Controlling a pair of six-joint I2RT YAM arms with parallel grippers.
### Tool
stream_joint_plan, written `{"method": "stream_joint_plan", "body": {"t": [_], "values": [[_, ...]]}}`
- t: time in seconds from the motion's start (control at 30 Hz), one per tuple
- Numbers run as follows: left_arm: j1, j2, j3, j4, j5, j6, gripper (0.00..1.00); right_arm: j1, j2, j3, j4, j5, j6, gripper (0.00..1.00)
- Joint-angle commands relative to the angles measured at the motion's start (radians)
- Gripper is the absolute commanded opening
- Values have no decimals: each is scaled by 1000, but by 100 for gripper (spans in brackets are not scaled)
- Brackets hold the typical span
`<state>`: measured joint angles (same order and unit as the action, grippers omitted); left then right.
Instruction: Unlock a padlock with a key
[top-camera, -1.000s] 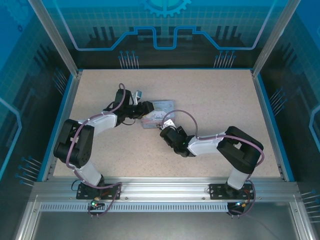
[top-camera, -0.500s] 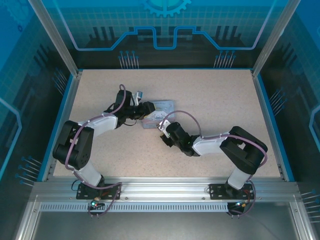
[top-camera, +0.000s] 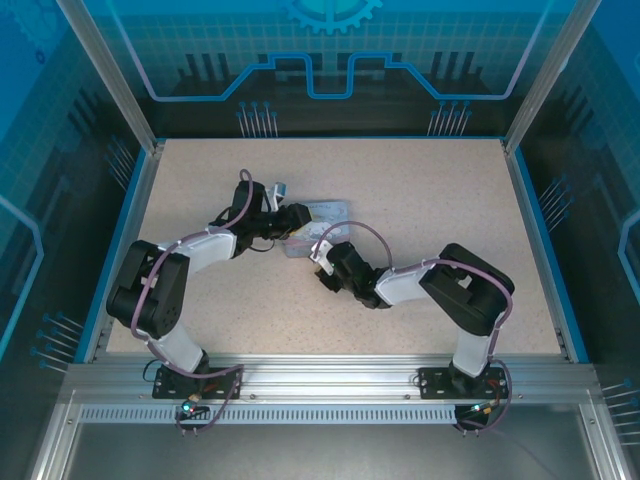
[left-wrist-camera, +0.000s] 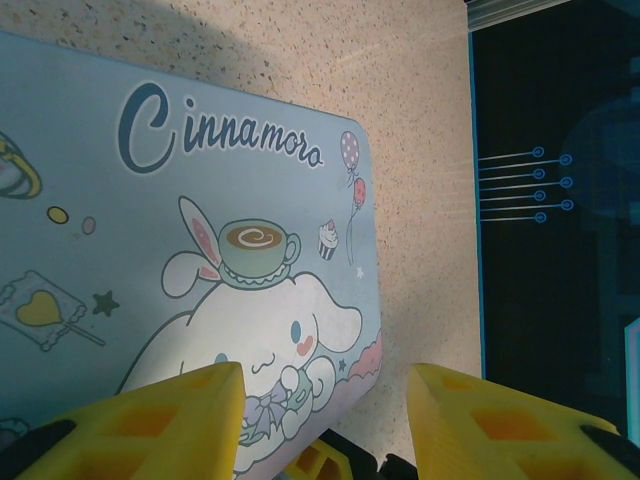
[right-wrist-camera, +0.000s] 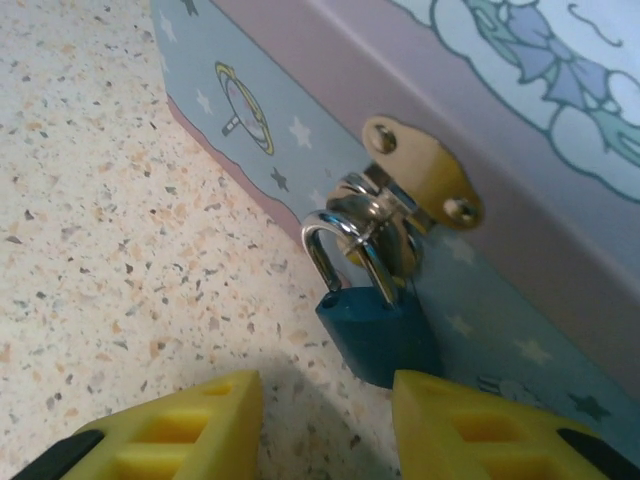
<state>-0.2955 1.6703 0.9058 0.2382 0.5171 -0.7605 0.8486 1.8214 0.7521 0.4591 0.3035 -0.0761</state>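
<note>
Right wrist | right gripper (right-wrist-camera: 325, 405) parted, empty; padlock (right-wrist-camera: 378, 335) at 12 o'clock, shackle shut | left gripper (left-wrist-camera: 325, 400) parted over tin (left-wrist-camera: 200, 200) | I judge: approach step; next needs the key.

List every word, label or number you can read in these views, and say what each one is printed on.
"Cinnamoro": dark script on the lid of the pale blue tin, read in the left wrist view.
No marking can be read on the padlock in the right wrist view.
In the top view the print on the tin is too small to read.
</note>
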Motion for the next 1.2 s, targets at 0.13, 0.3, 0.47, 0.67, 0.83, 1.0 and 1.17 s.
{"method": "stream_joint_plan", "body": {"t": [0.13, 0.3, 0.47, 0.67, 0.83, 1.0, 1.17], "values": [[-7, 12, -13, 22, 3, -3, 47, -23, 24, 26, 56, -179, -14, 34], [-6, 11, -19, 26, 5, -5, 46, -27, 10, 12, 40, -235, -8, 25], [-6, 8, -25, 34, 4, -8, 46, -35, -24, -14, 16, -247, 5, 19], [-7, -6, -43, 45, 2, -22, 46, -56, -125, -80, -10, -149, -14, 37], [-7, -25, -53, 50, 8, -32, 46, -53, -128, -94, 6, -71, -46, 47], [-16, -46, -72, 53, 11, -40, 46, -46, -144, -109, 44, -27, -50, 54], [-39, -77, -119, 83, 11, -71, 46, -48, -231, -177, 53, -49, 2, 62]]}}
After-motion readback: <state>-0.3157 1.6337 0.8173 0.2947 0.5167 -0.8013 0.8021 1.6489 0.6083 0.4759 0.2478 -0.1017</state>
